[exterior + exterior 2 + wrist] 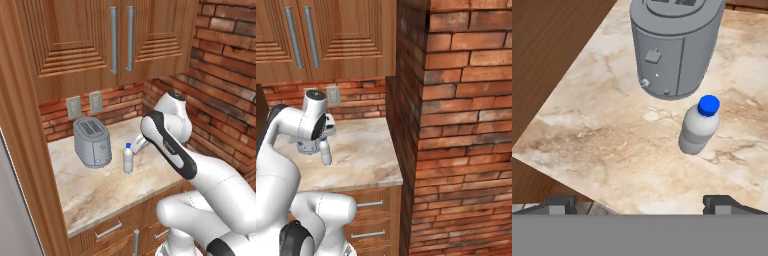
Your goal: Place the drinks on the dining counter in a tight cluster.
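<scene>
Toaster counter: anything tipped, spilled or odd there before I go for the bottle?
Nothing stands out. The bottle stands upright with its blue cap on, beside the toaster, on a dry counter.

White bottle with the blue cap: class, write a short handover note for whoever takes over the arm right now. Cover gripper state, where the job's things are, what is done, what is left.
Gripper: open, holding nothing, hovering to one side of the white blue-capped bottle, not touching it.
Bottle: upright on the small marbled counter, next to the steel toaster, apart from it.
Done: arm brought near the bottle.
Left: move over the bottle, lower, grasp it, carry it to the dining counter, set it close to the other drinks.
</scene>
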